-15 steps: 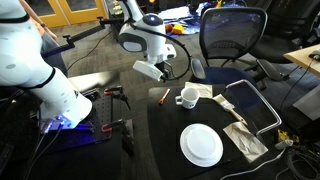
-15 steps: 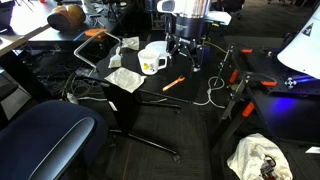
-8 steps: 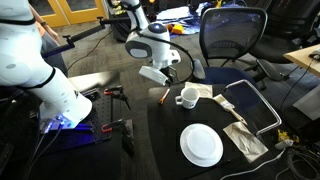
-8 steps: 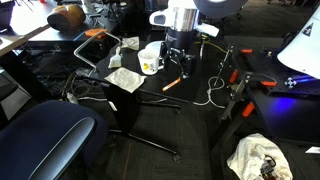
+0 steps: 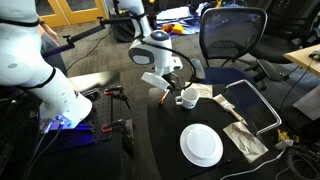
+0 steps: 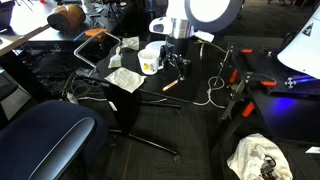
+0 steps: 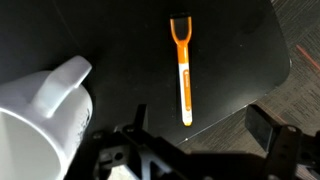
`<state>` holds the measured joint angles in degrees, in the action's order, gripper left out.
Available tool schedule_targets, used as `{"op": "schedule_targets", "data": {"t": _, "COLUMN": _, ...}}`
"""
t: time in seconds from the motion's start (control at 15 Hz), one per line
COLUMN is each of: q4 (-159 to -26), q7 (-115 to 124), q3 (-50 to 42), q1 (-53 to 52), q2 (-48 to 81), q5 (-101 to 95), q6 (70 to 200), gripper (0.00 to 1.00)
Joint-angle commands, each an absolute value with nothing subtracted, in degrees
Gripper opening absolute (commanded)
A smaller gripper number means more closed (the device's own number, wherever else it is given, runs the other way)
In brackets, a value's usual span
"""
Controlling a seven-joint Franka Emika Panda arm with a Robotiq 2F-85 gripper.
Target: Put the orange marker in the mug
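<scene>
An office-like robotics lab: black mesh swivel chair [image 5: 232,35], wooden desk [image 5: 305,56], grey carpet [image 6: 170,150], loose cables [image 6: 213,94]

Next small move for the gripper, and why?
Probably lower straight down: the open gripper hangs above the orange marker, which lies flat on the black table beside the mug, roughly centred between the fingers and seemingly untouched.

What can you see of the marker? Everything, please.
The marker is a thin orange stick with a pale strip along its body, a darker far end and a whitish near end. It looks like plastic. It lies flat on the black table, beside the mug but apart from it. The open gripper hangs above its near end, apparently not touching it.
</scene>
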<state>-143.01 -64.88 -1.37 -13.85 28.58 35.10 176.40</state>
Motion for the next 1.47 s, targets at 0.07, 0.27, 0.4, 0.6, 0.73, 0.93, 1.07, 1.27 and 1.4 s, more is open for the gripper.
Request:
{"op": "schedule_targets", "data": {"t": 0.07, "q4": -140.8, "q7": -64.2, "q3": -2.5, "q1": -14.8, "q2": 31.6, "q5": 34.8, "q6": 177.0, "gripper": 1.0}}
{"op": "schedule_targets", "data": {"t": 0.27, "q4": -140.0, "q7": -64.2, "q3": -2.5, "q1": -14.8, "q2": 32.9, "q5": 34.8, "q6": 176.9, "gripper": 1.0}}
{"op": "schedule_targets", "data": {"t": 0.4, "q4": -139.5, "q7": -64.2, "q3": -2.5, "q1": -14.8, "q2": 33.6, "q5": 34.9, "q6": 176.7, "gripper": 1.0}}
{"op": "schedule_targets", "data": {"t": 0.6, "q4": -138.9, "q7": -64.3, "q3": -2.3, "q1": -14.6, "q2": 34.5, "q5": 34.9, "q6": 176.6, "gripper": 0.75}}
{"op": "schedule_targets", "data": {"t": 0.73, "q4": -139.8, "q7": -55.9, "q3": 0.3, "q1": -10.4, "q2": 34.5, "q5": 24.1, "q6": 177.7, "gripper": 0.66}}
{"op": "schedule_targets", "data": {"t": 0.93, "q4": -139.4, "q7": -46.4, "q3": 0.4, "q1": -8.5, "q2": 34.8, "q5": 12.1, "q6": 177.1, "gripper": 0.42}}
{"op": "schedule_targets", "data": {"t": 1.07, "q4": -139.3, "q7": -41.0, "q3": 0.8, "q1": -6.8, "q2": 34.6, "q5": 5.4, "q6": 176.9, "gripper": 0.27}}
{"op": "schedule_targets", "data": {"t": 1.27, "q4": -139.1, "q7": -34.8, "q3": 1.1, "q1": -4.8, "q2": 34.7, "q5": -2.0, "q6": 176.7, "gripper": 0.05}}
{"op": "schedule_targets", "data": {"t": 1.4, "q4": -138.9, "q7": -31.9, "q3": 1.4, "q1": -3.6, "q2": 34.7, "q5": -5.7, "q6": 176.7, "gripper": 0.0}}
